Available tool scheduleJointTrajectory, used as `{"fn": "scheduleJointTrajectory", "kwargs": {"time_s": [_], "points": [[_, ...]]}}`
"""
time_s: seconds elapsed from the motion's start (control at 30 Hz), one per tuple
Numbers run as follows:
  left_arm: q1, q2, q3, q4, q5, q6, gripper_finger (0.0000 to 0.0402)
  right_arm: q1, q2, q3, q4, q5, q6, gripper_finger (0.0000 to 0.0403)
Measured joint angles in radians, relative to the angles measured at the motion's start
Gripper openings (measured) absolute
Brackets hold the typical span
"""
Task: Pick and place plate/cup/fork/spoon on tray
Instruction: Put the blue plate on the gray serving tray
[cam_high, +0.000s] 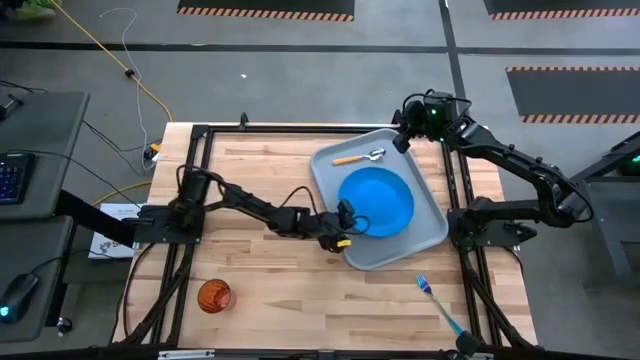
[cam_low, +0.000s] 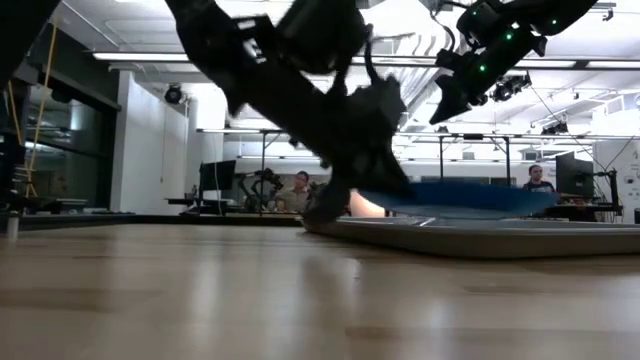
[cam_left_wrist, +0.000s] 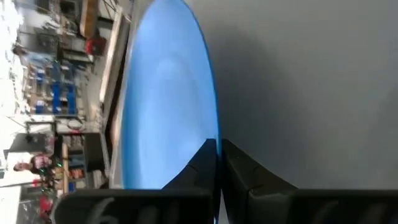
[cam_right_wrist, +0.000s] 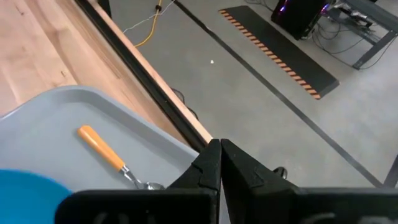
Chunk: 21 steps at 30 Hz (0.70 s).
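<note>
L claw (cam_high: 343, 222) clamped on plate (cam_high: 378, 200) edge over tray (cam_high: 425, 235), seemingly tilted; R claw (cam_high: 401, 141) closed, empty.

Overhead and table-level views share the tray (cam_high: 432, 232)

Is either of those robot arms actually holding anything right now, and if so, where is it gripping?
Yes. The left gripper is shut on the blue plate, pinching its rim at the edge nearest that arm, over the tray. The right gripper is shut on nothing, above the tray's far corner.
</note>
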Motion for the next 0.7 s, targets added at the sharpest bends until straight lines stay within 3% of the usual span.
{"fn": "scheduleJointTrajectory", "kwargs": {"time_s": [0.7], "points": [[0.023, 0.047, 0.013, 0.094, 0.094, -0.066, 0.0039, 0.002, 0.000, 0.000, -0.005, -0.016, 0.004, 0.0000]]}}
